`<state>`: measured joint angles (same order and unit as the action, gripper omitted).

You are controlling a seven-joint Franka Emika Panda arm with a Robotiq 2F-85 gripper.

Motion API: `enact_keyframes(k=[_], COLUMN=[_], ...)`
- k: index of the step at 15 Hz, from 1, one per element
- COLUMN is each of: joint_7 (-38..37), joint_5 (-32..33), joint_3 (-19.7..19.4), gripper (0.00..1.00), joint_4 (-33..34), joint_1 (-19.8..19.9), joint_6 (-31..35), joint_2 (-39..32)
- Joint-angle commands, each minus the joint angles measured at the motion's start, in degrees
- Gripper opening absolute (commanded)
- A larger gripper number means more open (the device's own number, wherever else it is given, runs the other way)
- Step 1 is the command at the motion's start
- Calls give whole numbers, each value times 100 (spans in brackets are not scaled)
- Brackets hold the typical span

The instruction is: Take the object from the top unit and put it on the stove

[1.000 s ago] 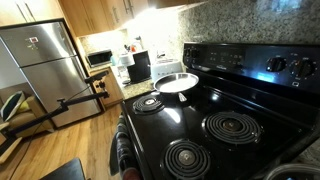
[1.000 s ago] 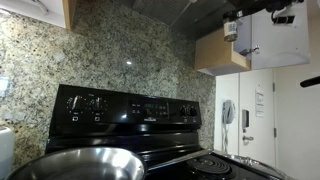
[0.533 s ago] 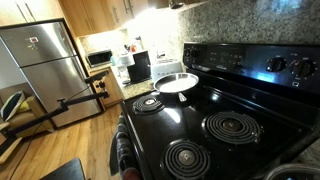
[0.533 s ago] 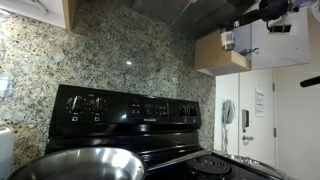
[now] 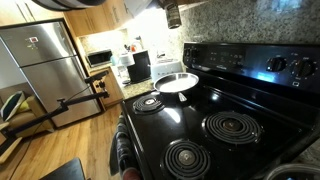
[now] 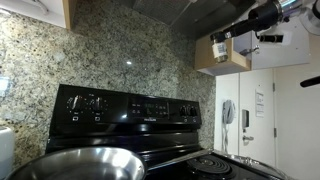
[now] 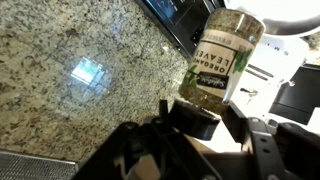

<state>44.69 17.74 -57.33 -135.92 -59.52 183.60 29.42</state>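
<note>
1. Tool (image 7: 203, 120): pinched on the dark end of spice jar (image 7: 222, 60), labelled "Oregano Leaves".
2. Spice jar: held in the air, high above stove (image 5: 215, 110), close to granite wall (image 7: 70, 70).
3. Stove: four coil burners, with steel pan (image 5: 176, 82) resting on a rear one.

Stove (image 5: 190, 122): three burners bare across centre and lower right of frame, with open air above them. Steel pan (image 5: 176, 82) fills the burner at upper centre. Raised back panel (image 5: 250, 58) walls off the upper right. Pincer (image 6: 222, 44) gripping spice jar (image 7: 222, 60) hangs by wooden cabinet (image 6: 202, 57); the gap is possibly slim.
</note>
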Motion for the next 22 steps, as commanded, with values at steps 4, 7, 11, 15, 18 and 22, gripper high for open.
enact_keyframes(k=[4,7,11,15,18,22], joint_7=[145,47,48,49,50,50], joint_5=[-121,-79,-80,-81,-82,-82], joint_3=[-492,-419,-442,-446,-446,-446], gripper=[32,57,57,57,57,57], joint_4=[367,194,226,241,241,241], joint_1=[-682,-569,-613,-613,-614,-614], joint_6=[-252,-61,-66,-71,-74,-76], joint_2=[-235,-198,-198,-198,-198,-199])
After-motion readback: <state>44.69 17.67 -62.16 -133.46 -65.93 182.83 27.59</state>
